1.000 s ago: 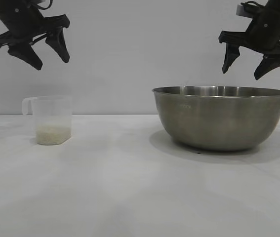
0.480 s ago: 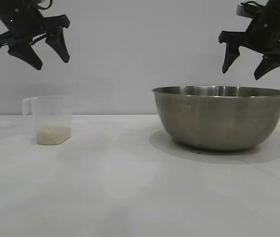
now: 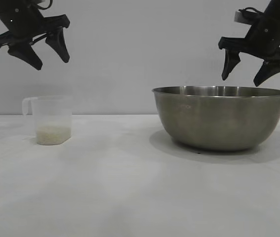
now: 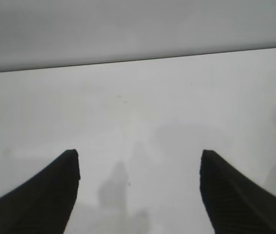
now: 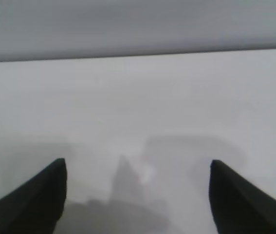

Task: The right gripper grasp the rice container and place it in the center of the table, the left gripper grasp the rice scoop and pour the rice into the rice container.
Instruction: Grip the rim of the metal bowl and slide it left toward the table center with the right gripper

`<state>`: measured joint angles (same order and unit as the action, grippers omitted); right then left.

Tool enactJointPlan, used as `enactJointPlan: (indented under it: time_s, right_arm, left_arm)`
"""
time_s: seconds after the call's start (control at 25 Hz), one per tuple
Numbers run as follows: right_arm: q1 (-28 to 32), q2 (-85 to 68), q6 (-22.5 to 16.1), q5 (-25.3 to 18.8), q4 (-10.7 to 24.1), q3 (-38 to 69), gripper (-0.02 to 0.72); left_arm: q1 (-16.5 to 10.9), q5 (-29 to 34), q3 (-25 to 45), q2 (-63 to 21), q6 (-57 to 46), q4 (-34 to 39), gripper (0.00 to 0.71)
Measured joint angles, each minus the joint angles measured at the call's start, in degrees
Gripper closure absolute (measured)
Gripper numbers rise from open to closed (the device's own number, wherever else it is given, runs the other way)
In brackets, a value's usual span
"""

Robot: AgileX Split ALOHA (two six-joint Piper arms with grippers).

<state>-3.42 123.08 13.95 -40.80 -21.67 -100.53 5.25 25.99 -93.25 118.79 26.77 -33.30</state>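
Since a second ago only the right gripper [image 3: 247, 70] has tilted, fingers apart above the steel mixing bowl [image 3: 220, 118] at the table's [image 3: 130, 197] right (rim grasp likely). Left gripper [image 3: 45, 53] hangs spread-fingered over the rice scoop [image 3: 52, 120].

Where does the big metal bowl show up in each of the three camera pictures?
Exterior view: the rice container stands on the table at the right, under the open right gripper.
Left wrist view: not in it; only the left gripper over white surface.
Right wrist view: not in it.
Shared landmark: the white table, seen in all three.
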Motion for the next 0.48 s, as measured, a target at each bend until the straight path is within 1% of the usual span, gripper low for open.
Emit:
enactJointPlan:
  time_s: [0.24,0.28,0.32,0.48]
  right_arm:
    - [0.0,-1.4,0.0,-8.8,0.3,0.0,0.19]
    - [0.0,-1.4,-0.6,-10.3,0.6,0.0,0.19]
    - [0.0,-1.4,-1.5,-11.4,1.3,0.0,0.19]
    - [0.0,-1.5,-5.9,-15.5,5.8,0.0,0.19]
  left_arm:
    - [0.0,0.0,0.0,0.0,0.0,0.0,0.165]
    - [0.0,0.0,0.0,0.0,0.0,0.0,0.165]
    - [0.0,0.0,0.0,0.0,0.0,0.0,0.165]
    - [0.0,0.0,0.0,0.0,0.0,0.0,0.165]
